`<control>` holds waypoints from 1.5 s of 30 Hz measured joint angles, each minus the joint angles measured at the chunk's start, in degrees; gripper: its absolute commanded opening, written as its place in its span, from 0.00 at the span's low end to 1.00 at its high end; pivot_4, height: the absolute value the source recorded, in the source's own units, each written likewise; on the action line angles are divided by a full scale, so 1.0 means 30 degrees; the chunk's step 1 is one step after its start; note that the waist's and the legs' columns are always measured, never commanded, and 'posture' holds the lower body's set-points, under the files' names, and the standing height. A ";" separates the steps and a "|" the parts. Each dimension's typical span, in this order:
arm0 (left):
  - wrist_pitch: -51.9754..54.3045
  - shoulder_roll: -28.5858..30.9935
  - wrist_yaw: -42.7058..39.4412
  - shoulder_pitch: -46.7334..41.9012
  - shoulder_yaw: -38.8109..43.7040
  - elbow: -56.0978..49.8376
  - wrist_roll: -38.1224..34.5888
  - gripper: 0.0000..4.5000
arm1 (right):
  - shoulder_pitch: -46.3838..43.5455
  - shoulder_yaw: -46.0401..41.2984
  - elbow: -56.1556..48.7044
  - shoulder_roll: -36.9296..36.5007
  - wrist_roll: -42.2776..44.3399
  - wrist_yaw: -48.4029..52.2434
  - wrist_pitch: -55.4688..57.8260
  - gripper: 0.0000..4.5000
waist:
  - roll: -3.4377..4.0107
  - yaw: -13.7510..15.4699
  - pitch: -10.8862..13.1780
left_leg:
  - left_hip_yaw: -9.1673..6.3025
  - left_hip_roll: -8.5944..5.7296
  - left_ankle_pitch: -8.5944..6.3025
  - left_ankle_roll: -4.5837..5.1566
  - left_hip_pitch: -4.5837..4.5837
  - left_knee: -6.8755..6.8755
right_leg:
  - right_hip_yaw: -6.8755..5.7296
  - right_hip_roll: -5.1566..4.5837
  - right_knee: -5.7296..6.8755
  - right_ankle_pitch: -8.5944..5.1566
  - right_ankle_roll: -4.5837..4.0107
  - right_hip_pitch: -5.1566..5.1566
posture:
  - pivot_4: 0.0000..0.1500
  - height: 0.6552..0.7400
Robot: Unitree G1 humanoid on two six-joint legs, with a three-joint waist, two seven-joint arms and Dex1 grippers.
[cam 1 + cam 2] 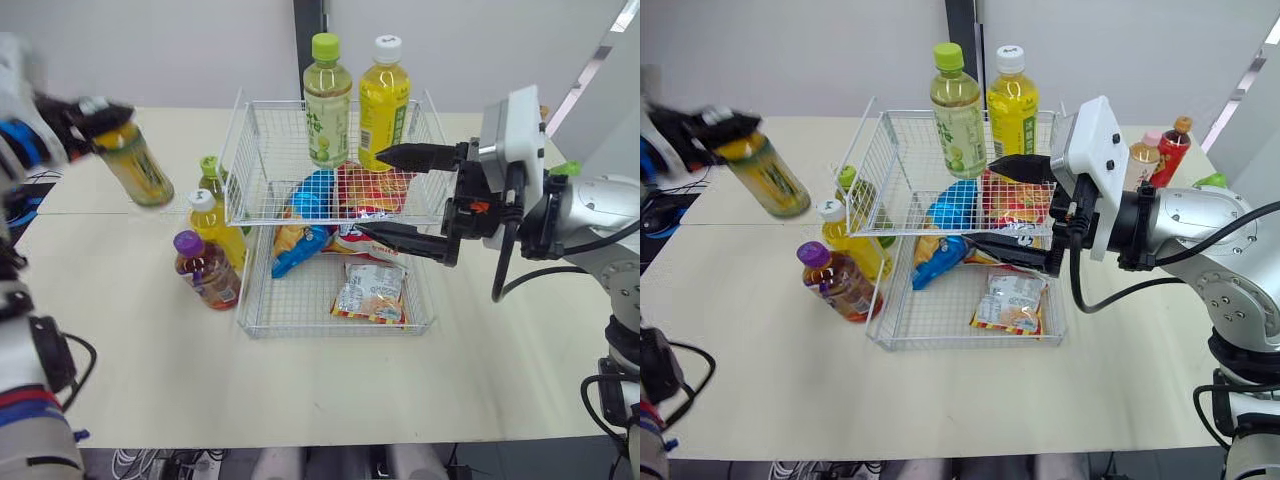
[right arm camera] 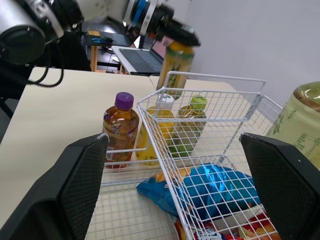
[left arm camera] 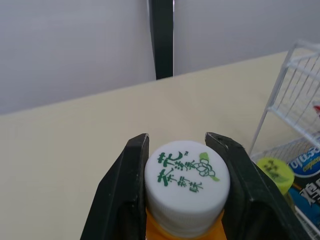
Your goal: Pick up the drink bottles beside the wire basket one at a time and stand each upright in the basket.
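Left eye view: up in the air left of the wire basket [image 1: 232, 160], the left gripper [image 1: 98, 122] clamps a yellow tea bottle [image 1: 138, 168] by its cap, long axis tilted, base slanting down toward the basket. Over the basket the right gripper [image 1: 370, 192] gapes, holding nothing. A green tea bottle [image 1: 327, 100] and a yellow drink bottle [image 1: 384, 100] stand on the basket's upper tier, with snack packets [image 1: 370, 290] below

Left wrist view: the white cap [image 3: 186, 180] shows its printed top

Right wrist view: a purple-capped bottle [image 2: 120, 130] stands just outside the basket

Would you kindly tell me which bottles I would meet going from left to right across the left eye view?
The raised bottle → purple-capped bottle → white-capped yellow bottle → small green-capped bottle → pale green bottle → yellow bottle, the last two standing in the basket.
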 measured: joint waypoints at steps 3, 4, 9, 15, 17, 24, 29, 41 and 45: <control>0.1147 0.0140 -0.1675 -0.4213 -0.2063 0.1476 0.0782 0.31 | 0.0043 -0.0551 0.0227 -0.0450 0.0552 0.0407 0.0156 1.00 | -0.0009 0.0077 0.0005 | -0.0024 -0.0023 0.0002 -0.0001 -0.0018 0.0020 | -0.0028 0.0006 -0.0008 -0.0002 0.0011 0.0017 | 1.00 1.00; 0.1361 -0.0024 -0.2190 -0.5586 -0.2711 0.2150 0.1045 0.31 | 0.0034 -0.0633 0.0260 -0.0599 0.0654 0.0467 0.0213 1.00 | -0.0013 0.0079 0.0008 | -0.0026 -0.0033 0.0002 -0.0001 -0.0023 0.0021 | -0.0033 0.0011 -0.0017 -0.0002 0.0014 0.0019 | 1.00 1.00; 0.1693 -0.1722 -0.3903 -1.1030 -0.4434 0.5103 0.2160 0.31 | 0.0046 -0.0729 0.0288 -0.0821 0.0851 0.0428 0.0436 1.00 | -0.0019 -0.0088 0.0018 | -0.0001 -0.0026 0.0000 0.0001 -0.0027 -0.0015 | -0.0014 0.0019 -0.0028 -0.0007 0.0021 -0.0014 | 1.00 1.00; 0.1699 -0.4027 -0.5085 -1.4055 -0.4937 0.7734 0.2782 0.31 | 0.0060 -0.0538 0.0219 -0.0329 0.0802 -0.0433 0.0524 1.00 | -0.0006 -0.0474 0.0029 | 0.0026 -0.0006 0.0000 0.0002 -0.0034 -0.0024 | 0.0011 0.0020 0.0010 -0.0012 0.0025 -0.0061 | 1.00 1.00; 0.1674 -0.4444 -0.5451 -1.4195 -0.4958 0.8130 0.2910 0.31 | 0.0063 -0.0505 0.0190 -0.0304 0.0804 -0.0595 0.0577 1.00 | -0.0002 -0.0538 0.0031 | 0.0087 -0.0006 0.0000 0.0002 -0.0038 -0.0025 | 0.0053 0.0008 0.0079 -0.0013 0.0025 -0.0132 | 1.00 1.00; 0.0268 -0.5436 -0.6053 -1.3096 -0.5537 0.8919 0.3837 0.31 | 0.0467 -0.0539 -0.0149 -0.0308 0.0890 -0.1283 0.0787 1.00 | 0.0002 -0.0543 0.0035 | 0.0148 0.0042 0.0002 0.0002 -0.0066 -0.0024 | 0.0068 0.0000 0.0122 -0.0011 0.0018 -0.0210 | 1.00 1.00; -0.0625 -0.6131 -0.5689 -1.2007 -0.5361 0.9167 0.3991 0.31 | 0.0512 -0.0873 -0.0319 -0.0344 0.1163 -0.1680 0.0826 1.00 | -0.0003 -0.0462 0.0037 | 0.0141 0.0030 0.0002 0.0002 -0.0084 -0.0012 | 0.0063 -0.0016 0.0118 -0.0010 0.0018 -0.0210 | 1.00 1.00; -0.1807 -0.7379 -0.4216 -1.0972 -0.4346 1.0489 0.3986 0.31 | 0.0501 -0.1321 0.0026 -0.0993 0.1146 -0.2081 0.0951 1.00 | -0.0003 -0.0451 0.0037 | 0.0145 0.0001 0.0003 0.0004 -0.0085 -0.0007 | 0.0059 -0.0031 0.0122 -0.0010 0.0017 -0.0209 | 1.00 1.00; -0.1860 -0.7632 -0.4177 -1.0918 -0.4124 1.0673 0.3986 0.31 | 0.0496 -0.1340 0.0098 -0.1168 0.1160 -0.2095 0.0951 1.00 | -0.0003 -0.0461 0.0037 | 0.0145 0.0001 0.0003 0.0004 -0.0085 -0.0009 | 0.0056 -0.0030 0.0123 -0.0010 0.0017 -0.0209 | 1.00 1.00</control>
